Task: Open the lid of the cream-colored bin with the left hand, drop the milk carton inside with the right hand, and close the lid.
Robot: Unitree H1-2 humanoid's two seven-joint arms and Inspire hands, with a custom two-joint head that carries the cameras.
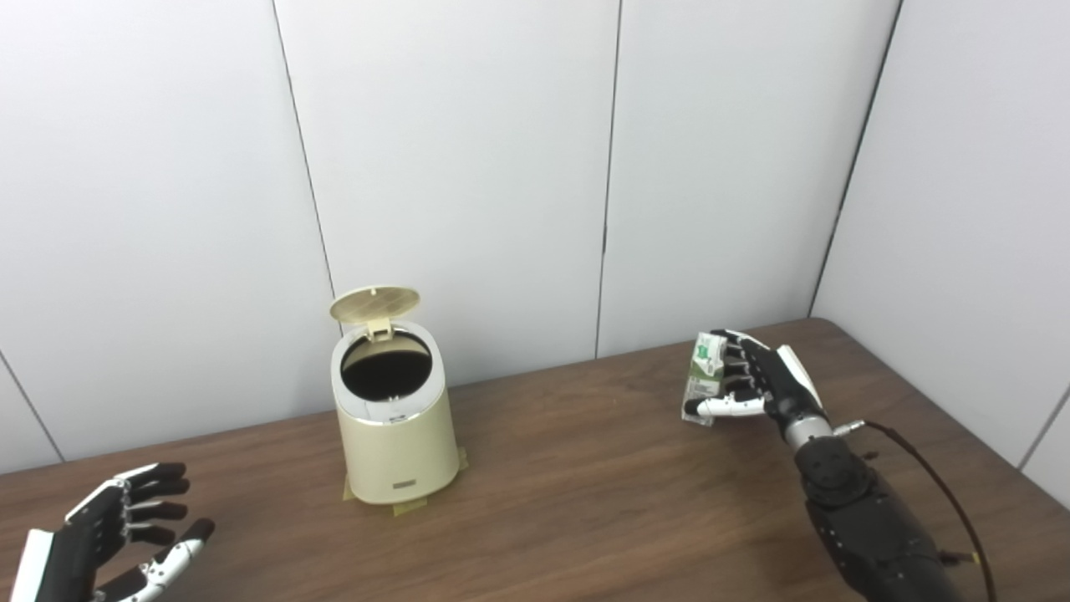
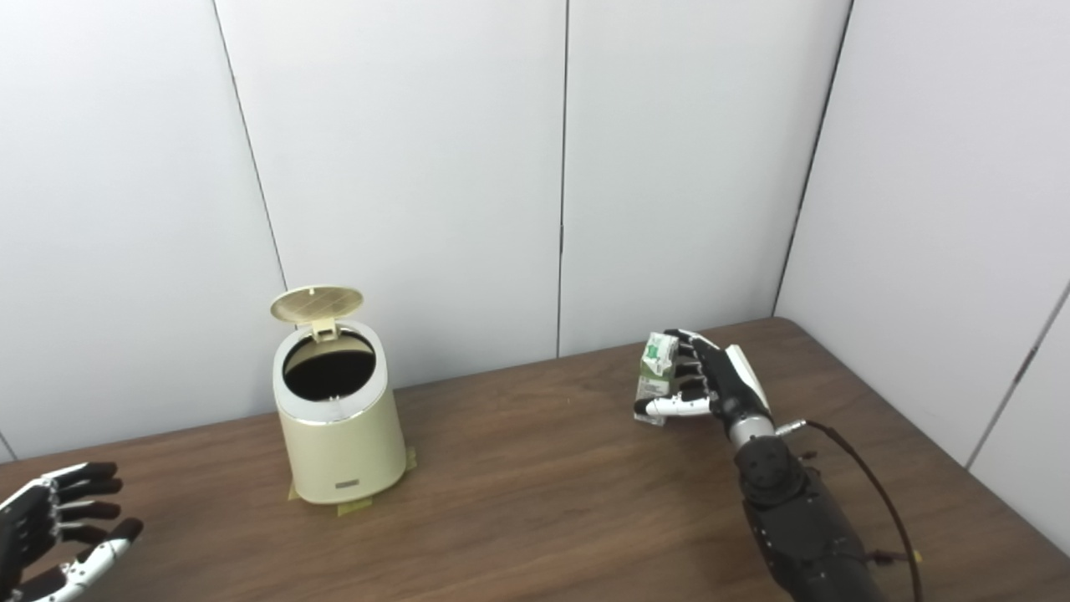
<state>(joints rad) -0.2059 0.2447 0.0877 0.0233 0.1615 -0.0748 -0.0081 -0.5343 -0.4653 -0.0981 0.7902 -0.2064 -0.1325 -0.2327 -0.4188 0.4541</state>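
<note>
My right hand (image 1: 756, 380) has its fingers (image 1: 736, 368) and thumb wrapped round the milk carton (image 1: 704, 376), which stands upright with its base at or just above the table (image 1: 568, 493); I cannot tell whether it touches. Carton and hand sit well to the right of the cream-colored bin (image 1: 391, 422), near the table's far right corner. My left hand (image 1: 117, 535) holds nothing, fingers spread apart and palm turned inward, low at the near edge, to the left of the bin and nearer me than it. The bin stands upright by the wall, its lid (image 1: 374, 304) tipped up at the back on its hinge, the dark mouth showing. Strips of tape (image 1: 418, 503) lie at the bin's foot.
</note>
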